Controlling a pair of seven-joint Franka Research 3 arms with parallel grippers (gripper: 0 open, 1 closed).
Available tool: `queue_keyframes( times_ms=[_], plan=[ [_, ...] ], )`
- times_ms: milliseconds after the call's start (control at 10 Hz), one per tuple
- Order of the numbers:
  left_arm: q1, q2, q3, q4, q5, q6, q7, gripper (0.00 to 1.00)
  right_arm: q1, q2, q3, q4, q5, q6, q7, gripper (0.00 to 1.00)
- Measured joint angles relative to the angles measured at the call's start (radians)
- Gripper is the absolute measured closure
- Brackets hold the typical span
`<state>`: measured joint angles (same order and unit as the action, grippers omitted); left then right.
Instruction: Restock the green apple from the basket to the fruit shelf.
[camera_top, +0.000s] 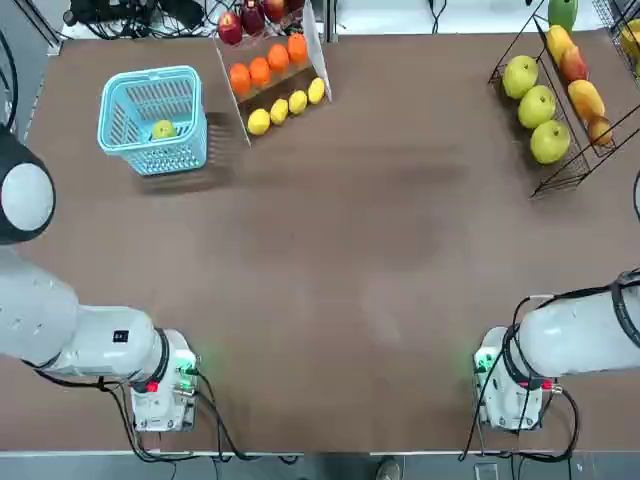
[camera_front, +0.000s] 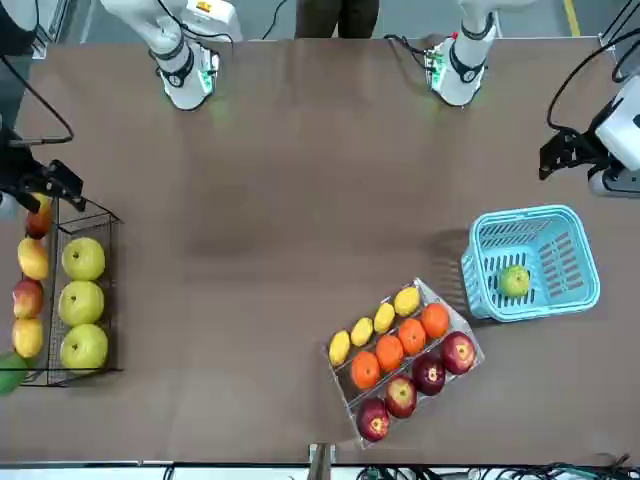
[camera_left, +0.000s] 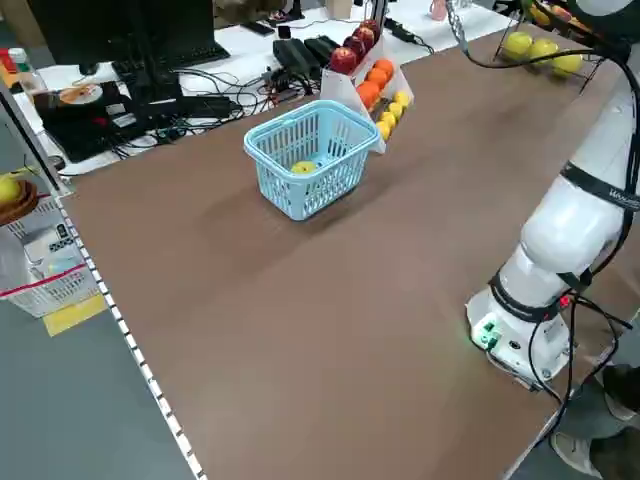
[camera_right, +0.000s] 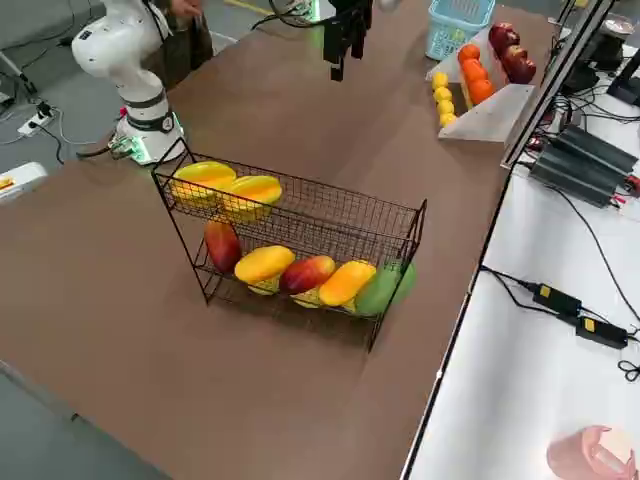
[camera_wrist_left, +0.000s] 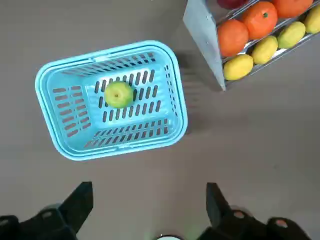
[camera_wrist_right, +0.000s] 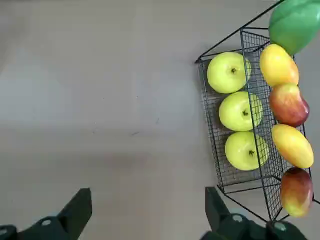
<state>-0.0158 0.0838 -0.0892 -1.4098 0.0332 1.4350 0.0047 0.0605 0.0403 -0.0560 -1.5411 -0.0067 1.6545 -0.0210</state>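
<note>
The green apple (camera_top: 163, 129) (camera_wrist_left: 119, 94) (camera_front: 514, 281) lies alone on the floor of the light blue basket (camera_top: 110, 125) (camera_wrist_left: 176, 115) (camera_front: 585, 265) at the table's far left. The black wire fruit shelf (camera_top: 560, 175) (camera_wrist_right: 220, 170) (camera_right: 300, 215) stands at the far right, its front tier holding three larger yellow-green fruits. My left gripper (camera_wrist_left: 149, 205) (camera_front: 565, 152) hangs open and empty above the table, on the robot's side of the basket. My right gripper (camera_wrist_right: 145, 207) (camera_front: 45, 182) is also open and empty, raised on the robot's side of the shelf.
A white tiered stand (camera_top: 320, 50) with lemons, oranges and red apples sits just right of the basket at the far edge. Mangoes and reddish fruit fill the shelf's rear tier (camera_wrist_right: 287, 145). Both arm bases (camera_top: 160, 385) (camera_top: 510, 385) stand at the near edge, with cables trailing.
</note>
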Motion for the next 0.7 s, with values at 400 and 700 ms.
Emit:
queue_keyframes(
  times_ms=[400,700],
  plan=[
    [0.007,0.002,0.003,-0.003,-0.009,0.000,0.000,0.00,0.000,0.000,0.000,0.000,0.000,-0.007,0.000,0.00],
    [0.037,0.042,0.009,-0.009,-0.022,0.063,-0.011,0.00,0.000,0.000,0.001,0.000,0.001,-0.015,0.000,0.00]
  ],
)
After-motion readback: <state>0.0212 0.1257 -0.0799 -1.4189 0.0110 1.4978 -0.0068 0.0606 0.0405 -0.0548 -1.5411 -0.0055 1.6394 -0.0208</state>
